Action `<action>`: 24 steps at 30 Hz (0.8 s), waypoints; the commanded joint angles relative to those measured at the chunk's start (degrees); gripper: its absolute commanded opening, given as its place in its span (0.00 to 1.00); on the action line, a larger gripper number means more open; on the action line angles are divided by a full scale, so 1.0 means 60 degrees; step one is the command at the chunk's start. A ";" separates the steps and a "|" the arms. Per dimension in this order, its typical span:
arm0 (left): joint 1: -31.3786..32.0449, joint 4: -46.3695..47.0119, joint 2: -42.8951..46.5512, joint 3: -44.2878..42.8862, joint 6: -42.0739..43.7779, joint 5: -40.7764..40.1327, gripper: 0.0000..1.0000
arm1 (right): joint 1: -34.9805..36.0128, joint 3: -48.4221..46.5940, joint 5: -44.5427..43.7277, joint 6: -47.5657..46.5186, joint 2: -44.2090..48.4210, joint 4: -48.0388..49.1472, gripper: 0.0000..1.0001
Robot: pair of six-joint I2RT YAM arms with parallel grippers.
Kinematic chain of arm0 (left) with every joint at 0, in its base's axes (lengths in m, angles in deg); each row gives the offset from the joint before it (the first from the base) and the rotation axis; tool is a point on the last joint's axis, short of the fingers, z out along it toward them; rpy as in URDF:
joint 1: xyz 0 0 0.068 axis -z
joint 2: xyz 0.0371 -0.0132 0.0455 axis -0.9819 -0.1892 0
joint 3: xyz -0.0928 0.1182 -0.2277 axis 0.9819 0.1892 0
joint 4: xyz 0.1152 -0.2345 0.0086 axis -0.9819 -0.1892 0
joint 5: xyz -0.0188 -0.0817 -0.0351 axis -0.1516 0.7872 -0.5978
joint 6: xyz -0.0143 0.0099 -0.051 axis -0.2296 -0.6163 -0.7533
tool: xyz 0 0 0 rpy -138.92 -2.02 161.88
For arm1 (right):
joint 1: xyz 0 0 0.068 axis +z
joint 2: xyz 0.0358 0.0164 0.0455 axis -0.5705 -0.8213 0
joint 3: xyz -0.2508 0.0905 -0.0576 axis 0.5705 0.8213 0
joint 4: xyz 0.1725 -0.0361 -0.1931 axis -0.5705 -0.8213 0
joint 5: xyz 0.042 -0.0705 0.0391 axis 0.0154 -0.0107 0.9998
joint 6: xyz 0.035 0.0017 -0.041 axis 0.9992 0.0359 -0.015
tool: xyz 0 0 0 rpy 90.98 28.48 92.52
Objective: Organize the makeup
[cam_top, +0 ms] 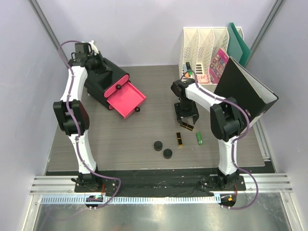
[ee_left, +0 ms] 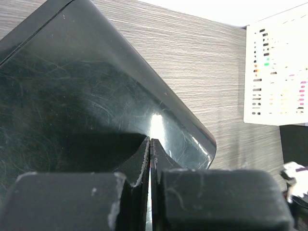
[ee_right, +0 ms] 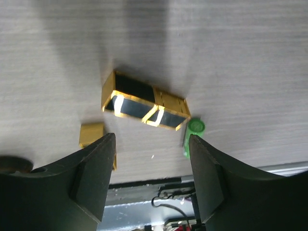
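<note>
Right gripper — jaws spread, empty — hangs over a black-and-gold case lying on the desk; a green tube lies just beside the case. Left gripper, jaws pressed together and empty, sits above the black drawer box.

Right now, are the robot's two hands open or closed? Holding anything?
Left gripper: closed, holding nothing, at the black box.
Right gripper: open, holding nothing, above a black-and-gold case.
</note>
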 commanded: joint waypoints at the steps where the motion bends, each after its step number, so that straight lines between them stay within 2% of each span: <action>1: 0.0014 -0.3566 -0.1601 0.0973 0.0737 -0.1365 0.00 | 0.0055 -0.0068 -0.0437 -0.0331 -0.0467 0.0634 0.69; 3: -0.0001 -0.3595 -0.1616 0.0915 0.0751 -0.1409 0.00 | 0.0040 -0.0023 -0.0319 -0.0434 -0.0744 0.0898 0.69; 6: -0.0001 -0.3625 -0.1631 0.0856 0.0766 -0.1453 0.00 | 0.0011 0.0065 -0.0173 -0.0551 -0.1009 0.1191 0.64; 10: -0.0001 -0.3683 -0.1674 0.0782 0.0766 -0.1468 0.00 | -0.0062 -0.0066 0.0149 -0.0596 -0.1141 0.1441 0.06; 11: -0.0001 -0.3683 -0.1704 0.0768 0.0752 -0.1468 0.00 | -0.0077 -0.0139 0.0193 -0.0683 -0.1156 0.1470 0.03; 17: -0.0001 -0.3756 -0.1733 0.0636 0.0781 -0.1497 0.00 | -0.0092 -0.1470 0.0412 -0.0771 -0.1185 0.1368 0.01; 24: -0.0001 -0.3786 -0.1718 0.0592 0.0766 -0.1497 0.00 | -0.0048 -0.5361 0.1920 -0.0640 -0.1844 0.1397 0.01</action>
